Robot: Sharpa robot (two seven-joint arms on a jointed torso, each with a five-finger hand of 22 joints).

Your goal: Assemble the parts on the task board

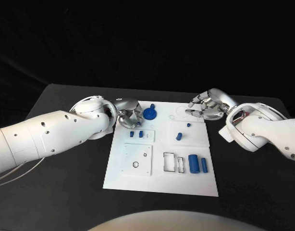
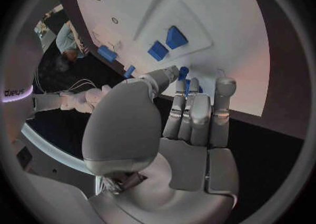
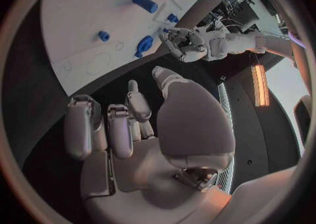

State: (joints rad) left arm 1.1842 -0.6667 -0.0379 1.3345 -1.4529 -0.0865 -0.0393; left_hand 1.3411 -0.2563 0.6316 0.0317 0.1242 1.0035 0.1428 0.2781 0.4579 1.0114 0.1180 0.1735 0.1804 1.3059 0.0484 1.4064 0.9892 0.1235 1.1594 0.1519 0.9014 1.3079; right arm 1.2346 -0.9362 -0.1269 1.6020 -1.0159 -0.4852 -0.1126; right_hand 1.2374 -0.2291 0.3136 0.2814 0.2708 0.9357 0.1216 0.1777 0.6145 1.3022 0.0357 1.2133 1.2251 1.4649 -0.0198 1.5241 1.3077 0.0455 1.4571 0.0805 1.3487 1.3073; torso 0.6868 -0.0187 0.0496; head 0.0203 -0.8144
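Two robot hands hover at the far end of a white board that carries small blue pieces.

Head view: the board (image 1: 163,180) lies mid-table; the left hand (image 1: 128,117) sits over its far left corner beside a round blue piece (image 1: 151,113), the right hand (image 1: 207,106) over its far right corner. Left wrist view: its fingers (image 2: 200,113) pinch a small blue peg (image 2: 185,76) above the board's edge, near two blue blocks (image 2: 168,43). Right wrist view: the right hand's fingers (image 3: 121,129) are loosely spread, gripping nothing.
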